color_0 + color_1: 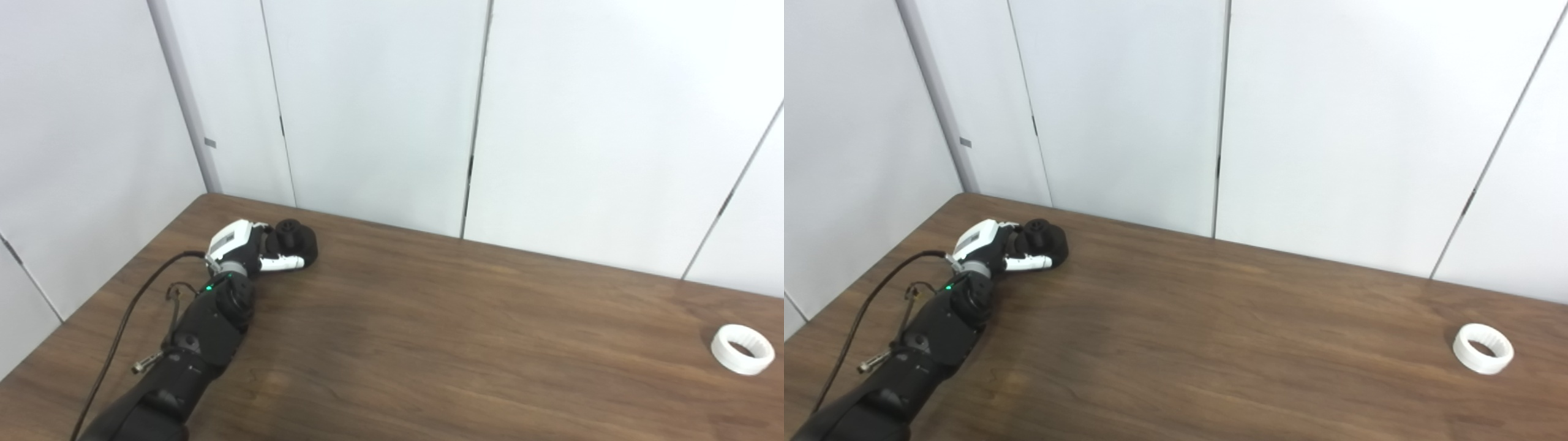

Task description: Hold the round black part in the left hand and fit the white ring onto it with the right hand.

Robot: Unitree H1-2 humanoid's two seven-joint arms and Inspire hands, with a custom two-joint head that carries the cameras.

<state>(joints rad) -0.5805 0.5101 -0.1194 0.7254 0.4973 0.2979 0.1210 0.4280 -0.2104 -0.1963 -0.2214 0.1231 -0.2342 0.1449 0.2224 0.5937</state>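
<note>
The left hand point(248, 248) is at the round black plastic part point(297, 242) on the brown wooden table point(429, 343). Well to the part's right lies the white ribbed ring point(742, 349), untouched.

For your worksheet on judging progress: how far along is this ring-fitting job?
Early stage. The left hand is at the round black part on the table, fingers around it; whether gripped is unclear. The white ring lies untouched far right. The right hand is out of view; fitting remains.
</note>
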